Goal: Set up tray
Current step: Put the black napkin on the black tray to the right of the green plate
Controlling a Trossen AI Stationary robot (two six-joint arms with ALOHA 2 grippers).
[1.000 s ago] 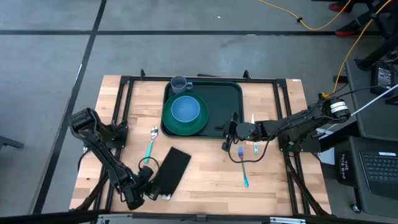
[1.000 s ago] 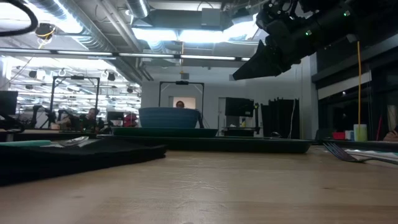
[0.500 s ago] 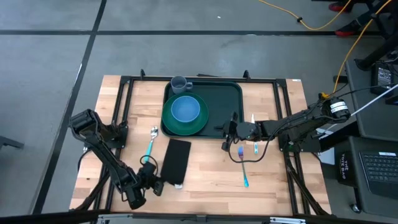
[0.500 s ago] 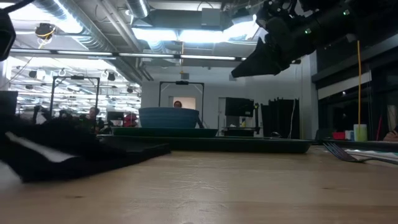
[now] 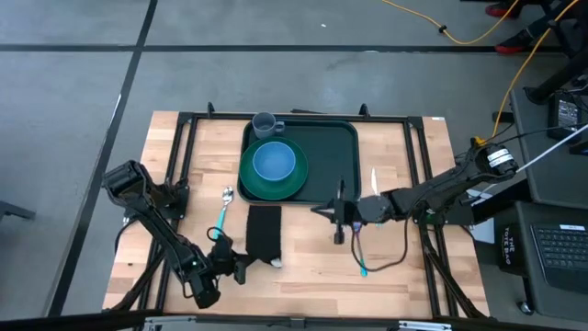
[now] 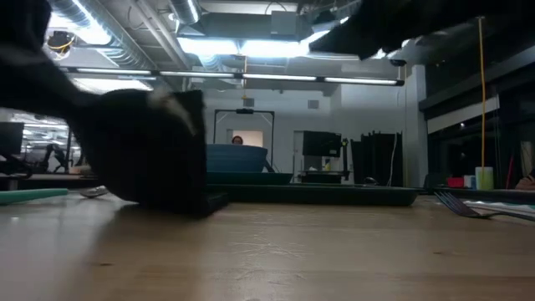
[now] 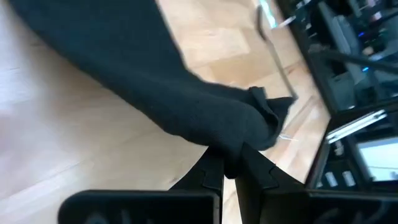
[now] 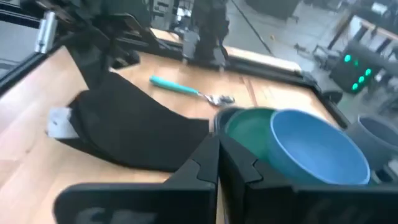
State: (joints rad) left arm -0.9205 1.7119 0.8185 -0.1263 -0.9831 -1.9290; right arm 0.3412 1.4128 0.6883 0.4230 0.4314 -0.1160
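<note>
Looking down from above, you see the tray [image 5: 322, 152] lying at the far middle of the table [image 5: 404, 267], its long axis running left to right across the table and its short sides facing the two arms. On its left half sits a green plate [image 5: 250, 181] carrying a blue bowl [image 5: 274, 161], and a grey mug [image 5: 265, 123] stands at the tray's far left corner.

Your left tool [image 5: 241, 267] is near the front edge of the table, its fingers pinched together on one end of a black cloth [image 5: 264, 230]; the left wrist view shows the fabric gathered right at the fingertips [image 7: 214, 171]. The cloth lies just in front of the tray, with a small white tag [image 5: 276, 263] at its near end.

Your right tool [image 5: 338, 213] hovers at the tray's front edge, right of the cloth, with its fingers closed on nothing. A teal-handled spoon [image 5: 223, 209] lies left of the cloth, and a blue fork [image 5: 359, 248] lies just right of the right tool.
</note>
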